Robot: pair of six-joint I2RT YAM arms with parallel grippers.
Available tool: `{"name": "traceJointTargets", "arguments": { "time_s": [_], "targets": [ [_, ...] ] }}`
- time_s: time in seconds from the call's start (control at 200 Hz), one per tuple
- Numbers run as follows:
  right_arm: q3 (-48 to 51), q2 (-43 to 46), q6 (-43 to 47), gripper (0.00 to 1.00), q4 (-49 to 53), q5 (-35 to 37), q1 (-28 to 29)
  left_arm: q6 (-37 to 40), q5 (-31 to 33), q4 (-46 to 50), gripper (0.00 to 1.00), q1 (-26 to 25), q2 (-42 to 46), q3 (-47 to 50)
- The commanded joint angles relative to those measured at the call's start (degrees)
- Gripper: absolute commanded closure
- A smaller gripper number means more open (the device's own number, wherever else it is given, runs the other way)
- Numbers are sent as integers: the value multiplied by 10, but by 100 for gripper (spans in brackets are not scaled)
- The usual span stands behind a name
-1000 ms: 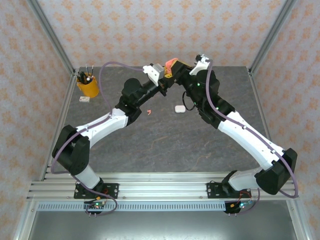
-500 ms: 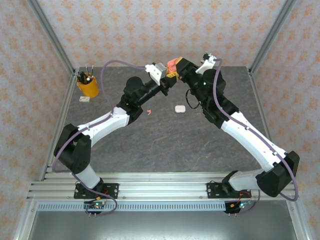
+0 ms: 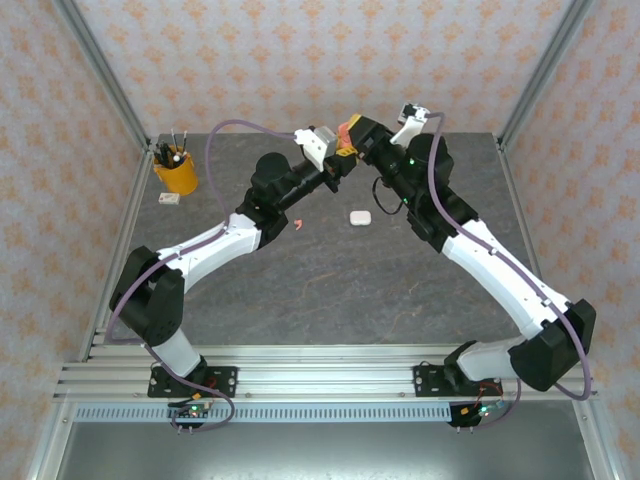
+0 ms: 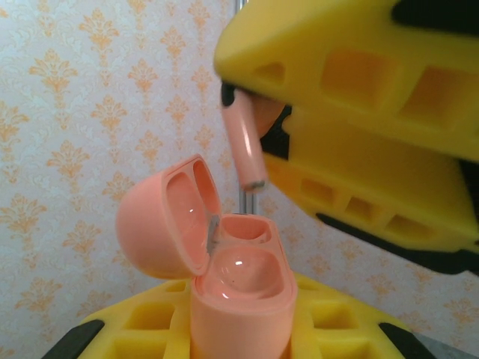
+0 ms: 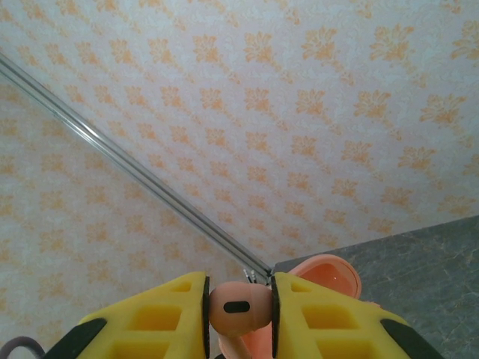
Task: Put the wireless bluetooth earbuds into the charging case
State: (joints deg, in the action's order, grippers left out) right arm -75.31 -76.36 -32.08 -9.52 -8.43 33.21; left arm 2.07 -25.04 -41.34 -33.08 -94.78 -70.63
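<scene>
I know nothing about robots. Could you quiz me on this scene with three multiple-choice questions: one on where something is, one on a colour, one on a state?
1. Where is the white case?
A) lying on the table
B) on a shelf
C) on the floor

2. What colour is the earbud in the right gripper?
A) white
B) pink
C) black

3. The pink case in the left gripper is:
A) shut
B) lidless
C) open

Answers:
1 A: it rests on the grey surface between the arms.
2 B: a pink stem sticks out between the yellow fingers.
3 C: its lid is tipped back, showing the sockets.
</scene>
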Motion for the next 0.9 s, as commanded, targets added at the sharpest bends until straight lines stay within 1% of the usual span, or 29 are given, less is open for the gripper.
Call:
{"name": "traceJointTargets", "arguments": {
  "time_s": [0.0,0.355,0.896],
  "targets": [
    [-9,-6,25,75,-16,-23,-1,9,-6,-3,100,-5,5,-23],
    [-5,-14,34,76,-14,-28,-1,10,-7,3,100,-5,11,-22],
    [21,3,34,78,-10,-20,0,9,-5,6,100,-5,12,-28]
  ]
}}
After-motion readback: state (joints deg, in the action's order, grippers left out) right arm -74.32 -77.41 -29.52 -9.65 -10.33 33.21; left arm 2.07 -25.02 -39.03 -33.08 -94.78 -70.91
